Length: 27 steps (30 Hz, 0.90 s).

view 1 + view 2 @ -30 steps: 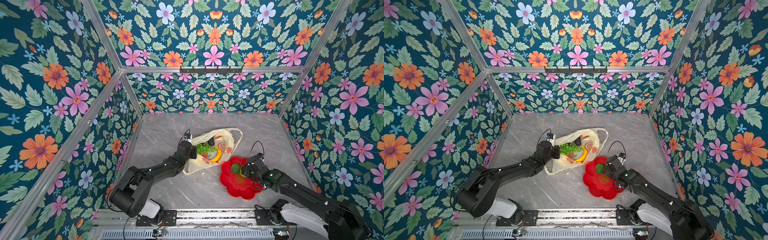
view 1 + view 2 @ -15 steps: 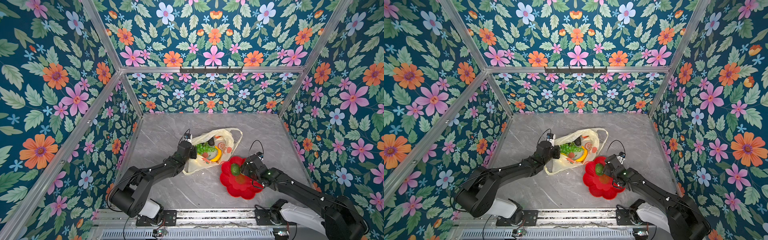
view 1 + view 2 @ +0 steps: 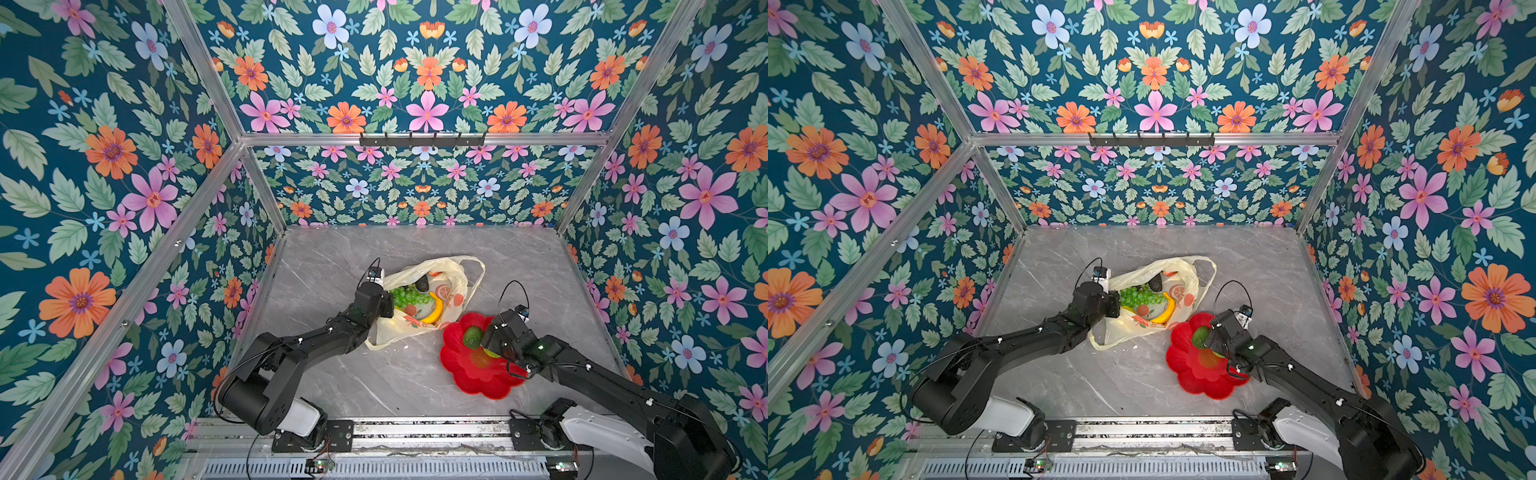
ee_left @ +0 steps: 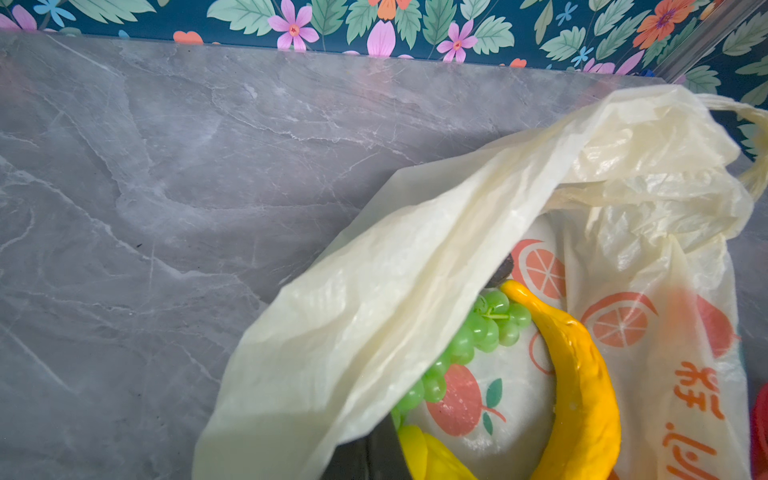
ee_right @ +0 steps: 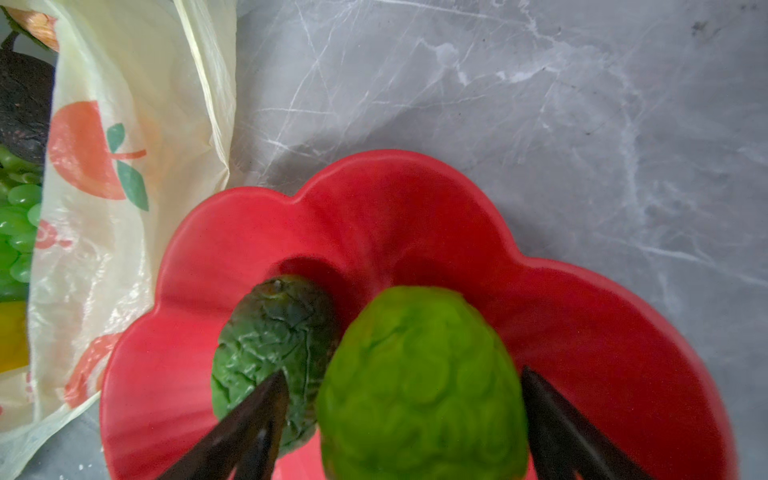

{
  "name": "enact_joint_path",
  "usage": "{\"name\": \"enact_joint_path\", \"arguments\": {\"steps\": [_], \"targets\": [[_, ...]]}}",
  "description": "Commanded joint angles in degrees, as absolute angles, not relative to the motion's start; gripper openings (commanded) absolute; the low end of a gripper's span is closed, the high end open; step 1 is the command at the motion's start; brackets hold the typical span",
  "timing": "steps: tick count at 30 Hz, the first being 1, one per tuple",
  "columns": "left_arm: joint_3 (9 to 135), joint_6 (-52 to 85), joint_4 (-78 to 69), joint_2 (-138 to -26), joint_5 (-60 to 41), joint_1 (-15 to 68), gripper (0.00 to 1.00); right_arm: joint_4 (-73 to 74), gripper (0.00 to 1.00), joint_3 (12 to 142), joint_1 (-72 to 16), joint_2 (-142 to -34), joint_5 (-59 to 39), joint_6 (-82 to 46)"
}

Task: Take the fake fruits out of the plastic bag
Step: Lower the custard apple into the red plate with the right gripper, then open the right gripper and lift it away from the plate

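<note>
In both top views the left claw is buried at the rim of the plastic bag, mid-frame, so its jaws cannot be read there. The right claw hangs over the red plate, lower right of centre. Its wrist hides most of the bumpy green fruit, and an avocado lies just beside that. The grey marble tabletop lies bare from the bag back to the flowered walls.

In the left wrist view, only a dark sliver of the claw shows at the bottom edge, pinched closed on the bag's lifted upper film. That film covers part of the grape bunch. The banana and the lemon are cut off below.

In the right wrist view, the blurred fingers stand spread on either side of the bumpy fruit, which rests on the plate ungripped.
</note>
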<state>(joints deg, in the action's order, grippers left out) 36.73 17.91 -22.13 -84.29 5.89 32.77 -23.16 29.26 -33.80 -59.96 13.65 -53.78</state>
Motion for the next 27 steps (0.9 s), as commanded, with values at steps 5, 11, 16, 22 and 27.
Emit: {"name": "enact_joint_path", "arguments": {"steps": [5,11,16,22,27], "targets": [[36.74,17.44,-22.06,-84.03,6.22,32.77,0.0,-26.02,0.89,30.75,-33.82,-59.19,13.86,-53.9],[36.74,17.61,-22.15,-83.97,6.16,32.72,0.0,-29.62,0.89,33.54,-33.84,-58.49,14.84,-52.99],[36.53,18.01,-22.49,-83.78,6.06,32.86,0.0,-30.03,0.91,38.89,-33.81,-59.74,12.58,-48.58],[34.96,17.52,-24.19,-81.5,8.31,34.23,0.0,-24.47,0.88,46.4,-34.08,-65.51,6.75,-43.49],[33.95,17.32,-25.14,-80.18,9.72,34.67,0.0,-19.88,0.87,55.0,-35.99,-75.98,2.15,-35.1]]}}
